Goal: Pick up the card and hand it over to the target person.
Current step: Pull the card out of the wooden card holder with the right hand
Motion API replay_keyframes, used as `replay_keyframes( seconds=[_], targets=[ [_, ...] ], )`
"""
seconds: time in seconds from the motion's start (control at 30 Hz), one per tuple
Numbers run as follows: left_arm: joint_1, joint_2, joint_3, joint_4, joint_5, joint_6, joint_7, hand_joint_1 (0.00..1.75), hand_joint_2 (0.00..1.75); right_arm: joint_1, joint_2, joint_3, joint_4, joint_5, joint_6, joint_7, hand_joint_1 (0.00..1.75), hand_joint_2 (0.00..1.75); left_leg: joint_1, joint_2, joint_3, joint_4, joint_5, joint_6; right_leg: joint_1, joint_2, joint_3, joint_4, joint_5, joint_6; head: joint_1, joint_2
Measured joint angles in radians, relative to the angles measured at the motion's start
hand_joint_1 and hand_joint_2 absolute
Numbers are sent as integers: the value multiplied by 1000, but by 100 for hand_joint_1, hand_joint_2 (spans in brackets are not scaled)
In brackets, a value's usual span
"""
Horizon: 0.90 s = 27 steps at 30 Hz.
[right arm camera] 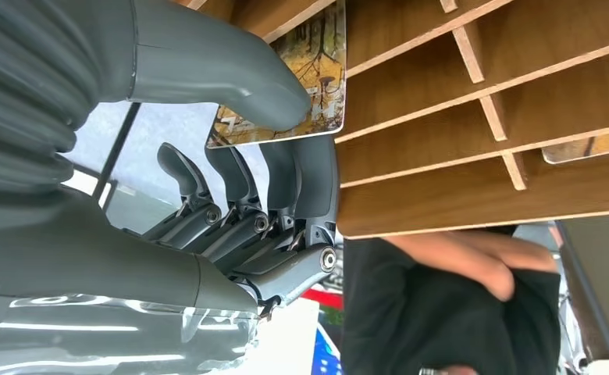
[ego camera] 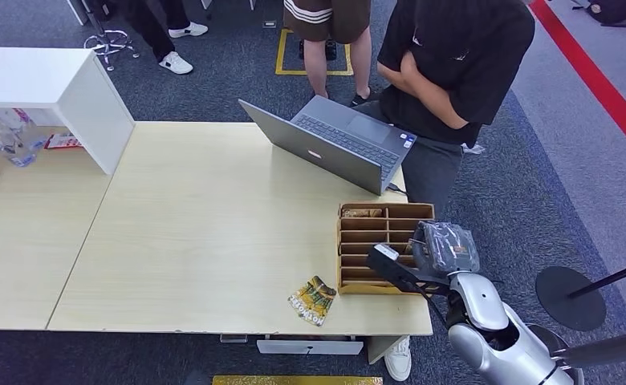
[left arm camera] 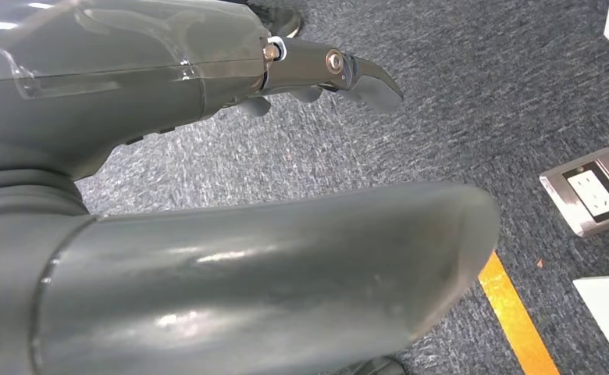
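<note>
The wooden organiser (ego camera: 382, 215) is a shallow box of thin brown slats that divide it into long narrow slots, standing on the pale, smooth-grained table (ego camera: 197, 216) near its front right corner. In the right wrist view the slats show a warm, lightly streaked veneer with square-cut edges.

The right hand (right arm camera: 231, 180), grey with a ribbed cover, is at the organiser's right side. Its thick thumb presses one face of a card (right arm camera: 317, 70) and its dark fingers (right arm camera: 286, 183) curl under the other, so the card is pinched between them. The card is thin, flat and glossy with rounded corners, printed in yellows, browns and greens; it sits at the mouth of a slot, partly inside the organiser.

Just left of the organiser, similar yellow-green cards (ego camera: 313, 300) lie fanned on the table. Behind the organiser stands an open grey laptop (ego camera: 334, 144), and beyond it a person in black (ego camera: 454, 56), arms folded.

The left hand (left arm camera: 208, 195) hangs over speckled grey carpet (left arm camera: 457, 117), fingers apart and holding nothing.
</note>
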Motion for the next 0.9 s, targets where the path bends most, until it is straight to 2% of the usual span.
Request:
replay_keyframes(
  seconds=[0.13, 0.3, 0.5, 0.9],
  targets=[
    [1, 0, 4, 0, 2, 0, -3, 0, 0, -11, -16, -1, -68, 21, 35, -2, 159, 175, 0, 0, -1, 1, 0, 0, 0, 0, -1, 1, -1, 0, 0, 0],
    [3, 1, 9, 0, 3, -2, -10, 0, 0, -37, -50, 12, -178, 9, 115, -33, 152, 175, 0, 0, -1, 1, -1, 0, 0, 0, -1, 2, -1, 0, 0, 0],
    [3, 1, 15, 1, 5, 0, -14, 0, 0, -64, -72, 21, -262, 2, 182, -27, 155, 175, 0, 0, -2, 2, -1, 0, -1, 0, -2, 2, -1, 0, 0, 0],
    [4, 2, 22, 2, 6, 3, -20, 0, 0, -85, -86, -19, -328, -26, 178, -9, 150, 175, 0, -1, 0, 1, -1, 0, 0, -1, 0, 1, -1, 0, 0, 0]
  ],
)
